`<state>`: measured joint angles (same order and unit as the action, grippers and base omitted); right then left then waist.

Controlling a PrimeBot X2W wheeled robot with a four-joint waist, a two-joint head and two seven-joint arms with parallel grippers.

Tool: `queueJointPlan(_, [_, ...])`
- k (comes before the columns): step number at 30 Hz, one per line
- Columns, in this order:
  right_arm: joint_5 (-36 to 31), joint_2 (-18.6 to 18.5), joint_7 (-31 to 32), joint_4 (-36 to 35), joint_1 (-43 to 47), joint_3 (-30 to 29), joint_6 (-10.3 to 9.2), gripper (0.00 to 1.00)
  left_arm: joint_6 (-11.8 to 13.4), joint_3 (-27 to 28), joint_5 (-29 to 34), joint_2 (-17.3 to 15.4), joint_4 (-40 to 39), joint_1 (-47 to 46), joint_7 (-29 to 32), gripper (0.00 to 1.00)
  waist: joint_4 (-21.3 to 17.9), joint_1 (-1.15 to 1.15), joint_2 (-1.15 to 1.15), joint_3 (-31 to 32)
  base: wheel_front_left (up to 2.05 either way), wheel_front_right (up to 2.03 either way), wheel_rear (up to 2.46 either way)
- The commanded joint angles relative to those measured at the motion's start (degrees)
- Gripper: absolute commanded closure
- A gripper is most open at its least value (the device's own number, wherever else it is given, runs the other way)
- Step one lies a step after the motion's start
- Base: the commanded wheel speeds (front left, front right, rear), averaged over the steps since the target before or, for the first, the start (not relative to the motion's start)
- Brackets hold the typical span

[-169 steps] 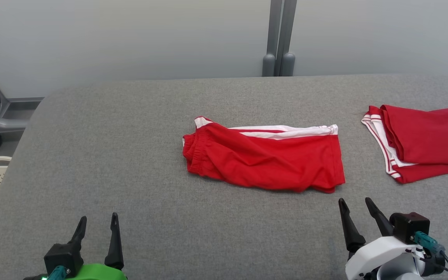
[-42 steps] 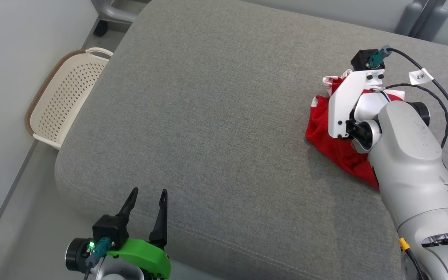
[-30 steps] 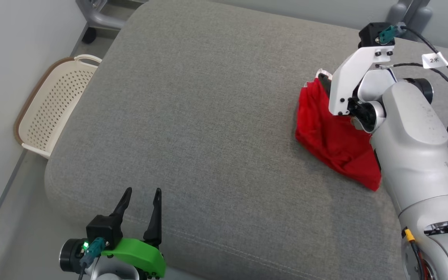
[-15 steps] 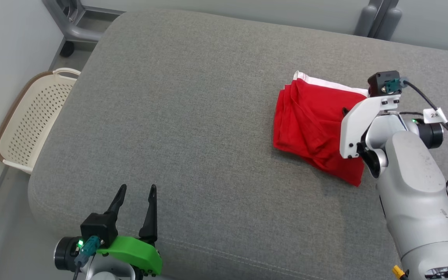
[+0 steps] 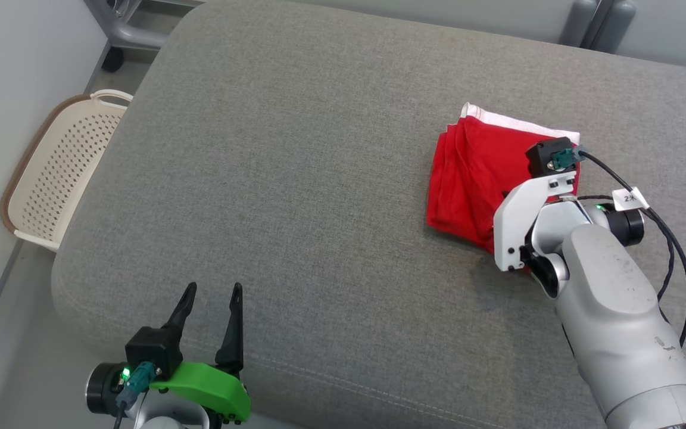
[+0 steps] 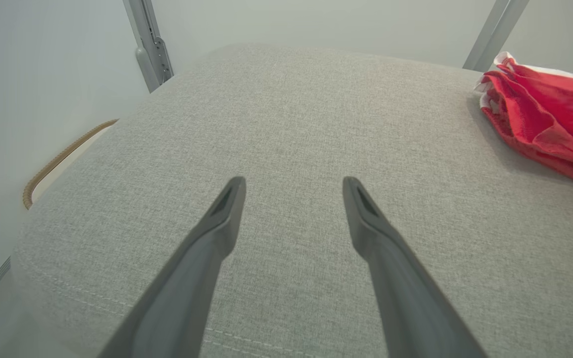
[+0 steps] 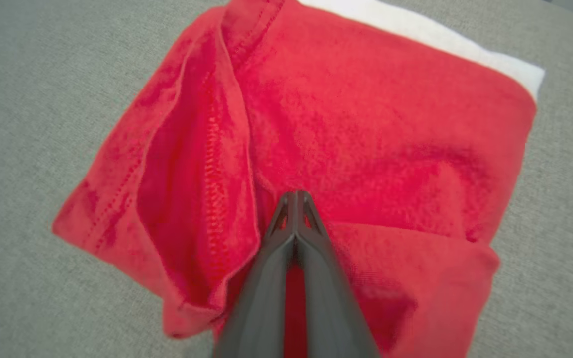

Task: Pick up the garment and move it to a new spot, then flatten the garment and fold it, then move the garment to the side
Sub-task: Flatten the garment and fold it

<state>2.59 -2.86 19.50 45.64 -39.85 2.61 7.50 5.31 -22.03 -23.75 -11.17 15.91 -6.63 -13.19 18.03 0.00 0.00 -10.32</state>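
The red garment (image 5: pixel 474 161) with a white band along its far edge lies folded in a rough square on the grey padded surface (image 5: pixel 295 179), right of the middle. My right gripper (image 7: pixel 295 195) is over its near part, fingers pressed together at the tips with no cloth seen between them; the wrist hides them in the head view. The left wrist view has the garment (image 6: pixel 545 124) at the far right. My left gripper (image 5: pixel 211 292) is open near the surface's front left edge, well apart from the garment (image 7: pixel 366 124), with nothing between its fingers (image 6: pixel 227 209).
A cream perforated basket (image 5: pixel 51 173) stands on the floor beside the surface's left edge. Grey metal posts (image 5: pixel 596 18) rise behind the far edge, and a grey frame (image 5: pixel 122 30) stands at the far left. Bare grey fabric stretches between my two grippers.
The camera has shifted. My right arm lifted the garment's end and folded it over; it has since drawn back toward me over the cloth, which lies flatter. The left gripper stayed open.
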Motion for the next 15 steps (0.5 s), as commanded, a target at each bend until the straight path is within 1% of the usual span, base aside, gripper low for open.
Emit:
queueJointPlan(1, [0.83,-0.07,-0.28,0.38,0.79,0.98,-0.03,1.00,0.17,-0.08,-0.31,0.16,0.19,-0.87,-0.22,0.00,0.42,0.00,0.00,-0.10,0.00,0.00,0.00])
queueJointPlan(3, [1.59,-0.06,-0.37,0.51,0.74,1.77,-0.03,1.00,0.17,-0.12,-0.38,0.16,0.25,-0.88,-0.24,0.00,0.59,0.00,0.00,-0.10,0.00,0.00,0.00])
queueJointPlan(4, [3.08,-0.07,-0.54,0.69,0.55,3.55,-0.03,1.00,0.16,-0.17,-0.35,0.17,0.41,-0.90,-0.30,0.00,0.87,0.00,0.00,-0.05,0.00,0.00,0.00])
queueJointPlan(7, [5.43,-0.11,-0.64,0.96,0.11,6.33,-0.03,1.00,0.15,-0.29,-0.54,0.15,0.61,-0.84,-0.39,0.00,1.21,0.00,0.00,0.11,0.00,0.00,0.00])
queueJointPlan(8, [5.43,-0.11,-0.64,0.96,0.11,6.33,-0.03,1.00,0.15,-0.29,-0.54,0.15,0.61,-0.84,-0.39,0.00,1.21,0.00,0.00,0.11,0.00,0.00,0.00])
queueJointPlan(15, [9.96,-0.11,-0.75,2.24,-0.82,11.48,-0.03,1.00,0.08,-0.73,-0.73,0.29,1.00,-0.89,-0.49,0.00,2.03,0.00,0.00,0.25,0.00,0.00,0.00])
